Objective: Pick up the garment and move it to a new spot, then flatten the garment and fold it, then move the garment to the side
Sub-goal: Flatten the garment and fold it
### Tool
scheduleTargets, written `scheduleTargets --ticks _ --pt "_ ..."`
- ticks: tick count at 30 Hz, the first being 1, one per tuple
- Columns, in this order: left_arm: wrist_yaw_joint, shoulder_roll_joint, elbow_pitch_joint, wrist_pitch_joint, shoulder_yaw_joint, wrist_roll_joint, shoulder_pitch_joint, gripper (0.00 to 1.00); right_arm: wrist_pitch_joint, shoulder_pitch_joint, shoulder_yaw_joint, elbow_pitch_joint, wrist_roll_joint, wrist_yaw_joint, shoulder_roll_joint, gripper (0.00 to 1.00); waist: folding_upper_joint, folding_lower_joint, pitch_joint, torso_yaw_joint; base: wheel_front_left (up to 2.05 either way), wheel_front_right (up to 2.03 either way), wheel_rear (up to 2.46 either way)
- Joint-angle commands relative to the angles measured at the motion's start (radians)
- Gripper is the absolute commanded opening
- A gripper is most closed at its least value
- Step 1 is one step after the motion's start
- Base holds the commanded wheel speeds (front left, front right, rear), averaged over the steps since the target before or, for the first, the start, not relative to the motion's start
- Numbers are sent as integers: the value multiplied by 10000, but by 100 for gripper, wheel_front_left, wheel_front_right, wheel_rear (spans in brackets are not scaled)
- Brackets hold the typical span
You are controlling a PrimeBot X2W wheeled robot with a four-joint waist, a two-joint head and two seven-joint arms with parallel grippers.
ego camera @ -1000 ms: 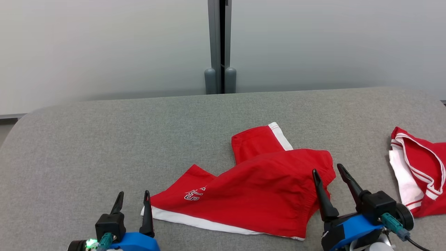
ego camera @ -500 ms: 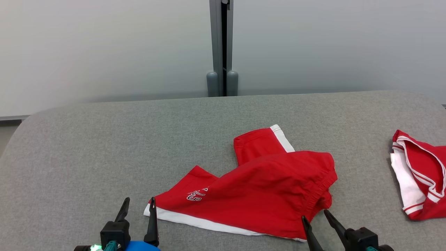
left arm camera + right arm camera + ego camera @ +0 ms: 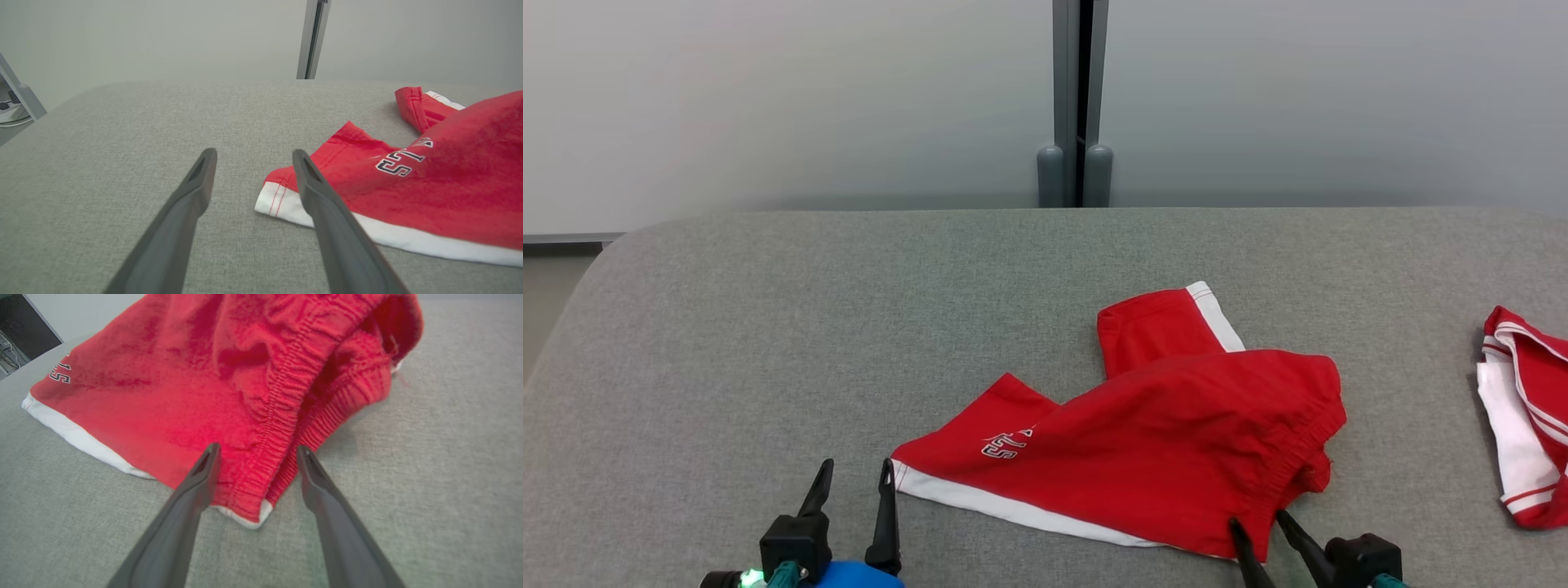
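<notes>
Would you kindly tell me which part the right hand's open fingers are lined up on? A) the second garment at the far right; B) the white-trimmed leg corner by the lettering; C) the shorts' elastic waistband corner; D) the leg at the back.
C: in the right wrist view, the right hand stands open either side of the ribbed waistband corner of the red shorts.

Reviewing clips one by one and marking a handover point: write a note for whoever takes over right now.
Left gripper: open, empty, beside the white-hemmed leg corner of the red shorts.
Right gripper: open, fingers either side of the waistband corner, not closed on it.
Shorts lie rumpled on the gray table; a second red garment sits far right.
Done: nothing flattened or folded. Left: grasp, flatten, fold, move aside.
</notes>
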Motion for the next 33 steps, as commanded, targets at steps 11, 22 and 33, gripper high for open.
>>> scheduleTargets --ticks 11,22,33 --pt "-54 -8 -123 -46 -205 -204 -370 100 -30 -1342 -693 223 -206 -3 -22 0 0 0 502 370 0 0 0" --pt "-82 -7 39 -46 -480 -300 -506 100 -31 -2908 -1697 1425 -1403 -3 -383 100 0 0 596 746 0 0 0" --pt "200 -4 17 -45 -164 -368 76 100 -30 -1095 -1787 -1571 -1834 -3 -38 100 0 0 -221 -27 0 0 0"
